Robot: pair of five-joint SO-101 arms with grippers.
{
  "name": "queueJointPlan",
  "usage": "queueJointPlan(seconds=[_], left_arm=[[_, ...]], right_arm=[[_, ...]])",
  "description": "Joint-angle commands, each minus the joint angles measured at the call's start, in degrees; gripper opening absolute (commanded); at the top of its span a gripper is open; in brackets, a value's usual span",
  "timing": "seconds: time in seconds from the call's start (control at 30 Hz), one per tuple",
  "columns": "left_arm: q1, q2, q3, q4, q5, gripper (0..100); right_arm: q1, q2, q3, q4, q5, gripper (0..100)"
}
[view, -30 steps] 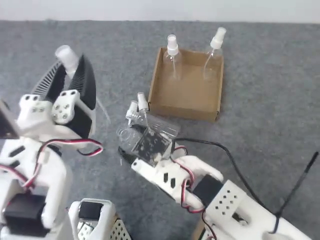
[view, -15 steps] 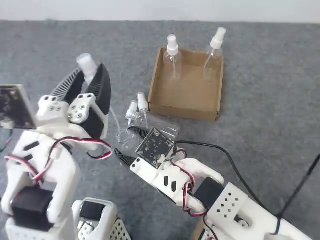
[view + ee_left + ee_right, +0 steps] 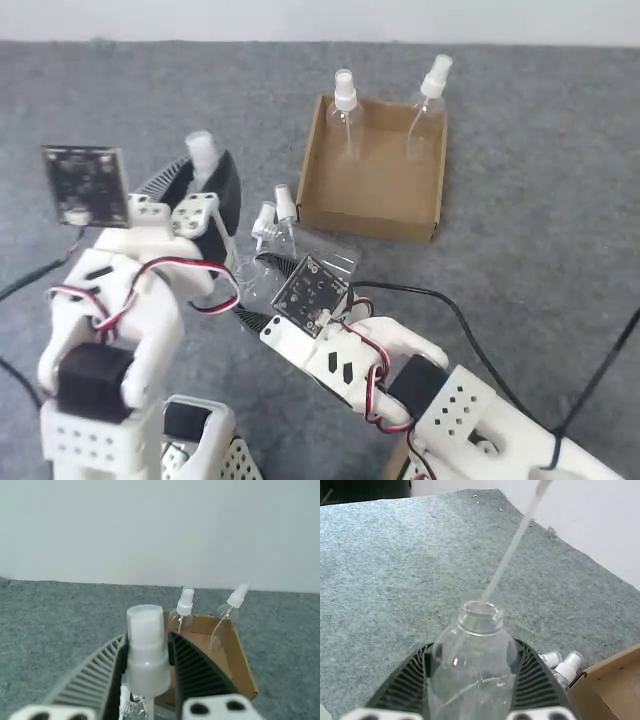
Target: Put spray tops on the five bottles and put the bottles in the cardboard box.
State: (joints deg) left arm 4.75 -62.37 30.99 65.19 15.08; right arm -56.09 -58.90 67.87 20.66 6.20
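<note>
The left gripper [image 3: 198, 178], clamped on a spray top [image 3: 201, 148], has swung in the last second from the table's 10 o'clock side toward the centre. Its dip tube [image 3: 512, 550] now slants down to the open neck of the clear bottle [image 3: 472, 650], which the right gripper [image 3: 475, 680] squeezes, so I judge the capping step is only beginning. Two capped bottles [image 3: 275, 215] lie at 9 o'clock of the cardboard box [image 3: 372, 215], where two standing bottles [image 3: 345, 110] already wear tops; no brand, label or writing is legible anywhere.
</note>
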Motion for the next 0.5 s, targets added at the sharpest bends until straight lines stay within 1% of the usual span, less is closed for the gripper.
queueJointPlan(seconds=[0.0, 0.1, 0.2, 0.27, 0.47], left_arm=[[0.2, -1.3, 1.2, 0.3, -2.5, 1], [0.3, -1.3, 2.7, 0.4, -2.5, 1], [0.3, -1.4, 2.9, 0.8, -2.5, 1], [0.4, -1.4, 2.5, 1.9, -2.5, 1], [6.9, -1.4, 2.3, 1.8, -2.6, 1]], right_arm=[[0.0, -2.9, -0.6, -0.5, -1.2, 0.6], [1.3, -2.9, -0.2, -3.0, -1.8, 0.6], [4.2, -2.4, 2.3, -8.4, -6.8, 0.6], [5.1, -2.2, 3.3, -10.1, -9.1, 0.6], [5.1, -2.2, 3.5, -10.0, -9.1, 0.6]])
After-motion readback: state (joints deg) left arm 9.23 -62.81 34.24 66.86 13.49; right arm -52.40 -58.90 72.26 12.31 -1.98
